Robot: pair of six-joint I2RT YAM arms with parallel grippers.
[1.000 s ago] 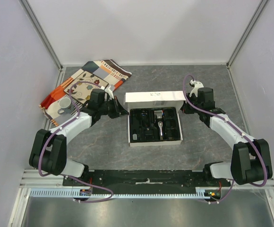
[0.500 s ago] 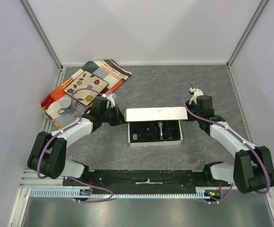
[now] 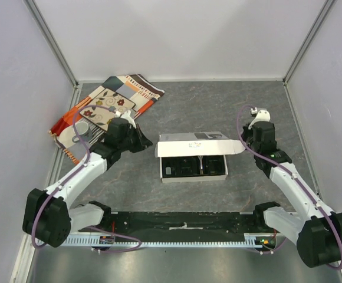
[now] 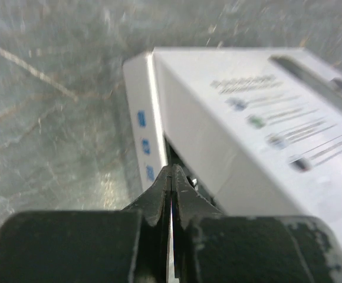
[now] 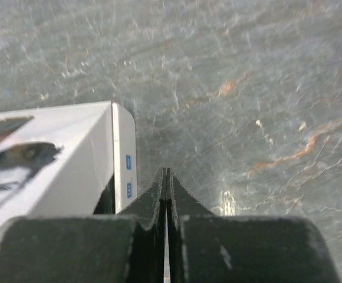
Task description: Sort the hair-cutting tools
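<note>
The white box point(image 3: 193, 176) sits mid-table, its lid point(image 3: 197, 144) tilted forward over the back half of the black tray point(image 3: 186, 167). The hair-cutting tools show mostly as dark shapes point(image 3: 213, 165) in the tray's front part; the clipper is only partly hidden under the lid. My left gripper point(image 3: 145, 142) is shut and empty at the lid's left end; in the left wrist view its tips point(image 4: 171, 169) point into the gap beside the side flap point(image 4: 142, 121). My right gripper point(image 3: 242, 145) is shut and empty, just right of the box corner point(image 5: 122, 153).
A patterned cloth point(image 3: 109, 105) lies at the back left with a white cup point(image 3: 81, 128) on it, close behind my left arm. White walls enclose the grey marbled table point(image 3: 218, 106) on three sides.
The lid has swung forward and down over the tray, covering part of the clipper. Both grippers have moved outward, away from each other.
</note>
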